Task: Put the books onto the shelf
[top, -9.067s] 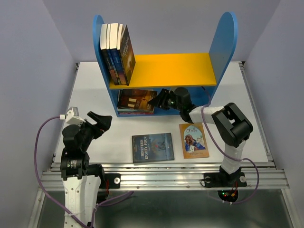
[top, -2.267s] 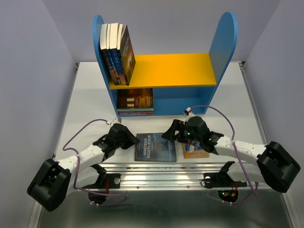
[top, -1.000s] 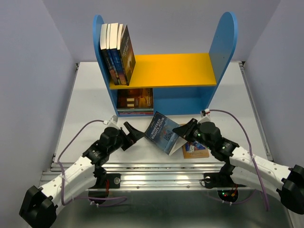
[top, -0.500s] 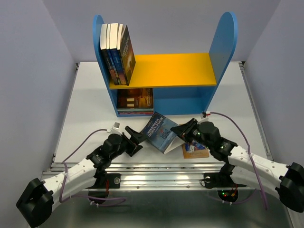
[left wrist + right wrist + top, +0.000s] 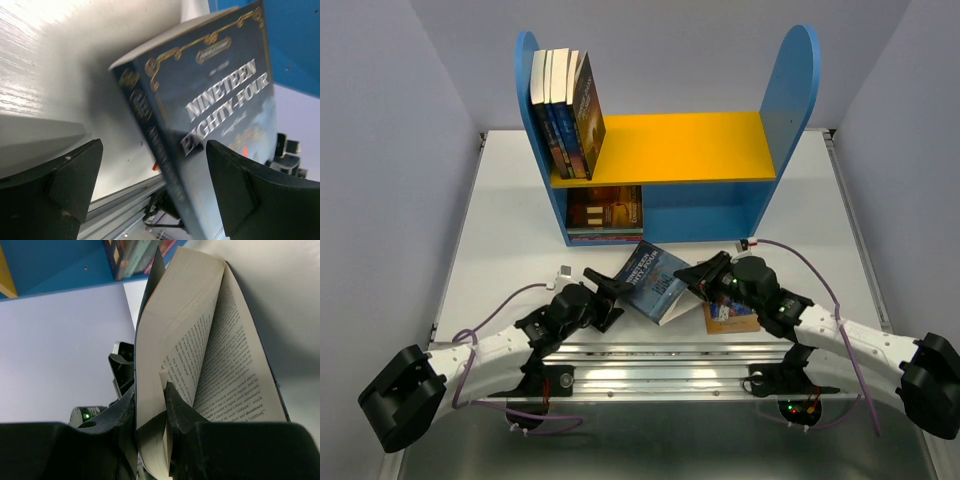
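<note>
White table (image 5: pixel 515 210) | blue book (image 5: pixel 655 278) tilted, clamped by right fingers (image 5: pixel 182 416) | left fingers (image 5: pixel 240 192) spread, facing its spine

the shelf (image 5: pixel 790 100) stands at the far middle of the table (image 5: pixel 510 230). standing books (image 5: pixel 565 110) fill the left end of its upper board (image 5: pixel 690 148); stacked books (image 5: pixel 605 212) lie in the left of its lower compartment (image 5: pixel 705 212). in front, a tilted book (image 5: pixel 653 280) leans between the left gripper (image 5: pixel 606 294) and the right gripper (image 5: pixel 692 275), which pinches its right edge. a flat book (image 5: pixel 730 318) lies just right of it, partly under the right arm.
</note>
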### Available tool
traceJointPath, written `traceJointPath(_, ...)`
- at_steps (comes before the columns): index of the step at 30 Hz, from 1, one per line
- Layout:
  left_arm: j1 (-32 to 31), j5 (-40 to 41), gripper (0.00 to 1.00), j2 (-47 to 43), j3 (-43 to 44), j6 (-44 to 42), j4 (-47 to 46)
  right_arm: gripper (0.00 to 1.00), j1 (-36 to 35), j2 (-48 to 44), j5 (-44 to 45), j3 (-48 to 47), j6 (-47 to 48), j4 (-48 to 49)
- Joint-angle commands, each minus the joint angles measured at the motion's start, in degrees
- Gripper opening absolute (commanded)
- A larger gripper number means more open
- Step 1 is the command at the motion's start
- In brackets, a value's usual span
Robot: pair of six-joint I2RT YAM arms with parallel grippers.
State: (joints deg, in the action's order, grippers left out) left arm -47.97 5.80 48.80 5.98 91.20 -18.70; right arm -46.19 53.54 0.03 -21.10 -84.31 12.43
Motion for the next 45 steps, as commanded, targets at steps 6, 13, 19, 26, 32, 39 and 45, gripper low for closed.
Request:
traceJointPath(6, -0.55, 4.31, 0.75, 5.77, 5.18, 1.79, -8.36, 0.01, -1.0, -5.73, -7.15, 1.5, -5.16, 6.03)
traceJointPath(13, -1.6, 1.49, 0.0, 10.18, 6.94, 1.0, -10.74, 0.01, -1.0, -4.06, -9.08, 3.17, -5.69, 5.59)
traceJointPath(19, -3.62, 4.56, 0.0, 7.11, 5.19, 6.43, -6.56, 0.43, -1.0, -3.61, -7.51, 0.63, -1.39, -6.42)
traceJointPath(26, -5.82, 10.54, 0.0, 5.43, 5.97, 14.53, 4.89, 1.0, -1.0, -10.55, -4.16, -1.92, -0.5, -28.67)
traceJointPath(32, -6.96, 14.4, 0.0, 5.52, 8.78, 16.64, 10.33, 1.0, -1.0, -13.55, -9.6, -3.06, 0.28, -35.79)
traceJointPath(39, -8.11, 14.85, 0.0, 9.03, 11.16, 18.92, 11.76, 1.0, -1.0, -11.7, -16.9, -5.1, -0.05, -38.19)
traceJointPath(45, -10.22, 16.26, 0.0, 11.93, 13.97, 21.74, 13.69, 1.0, -1.0, -9.42, -18.66, -0.52, -3.93, -28.52)
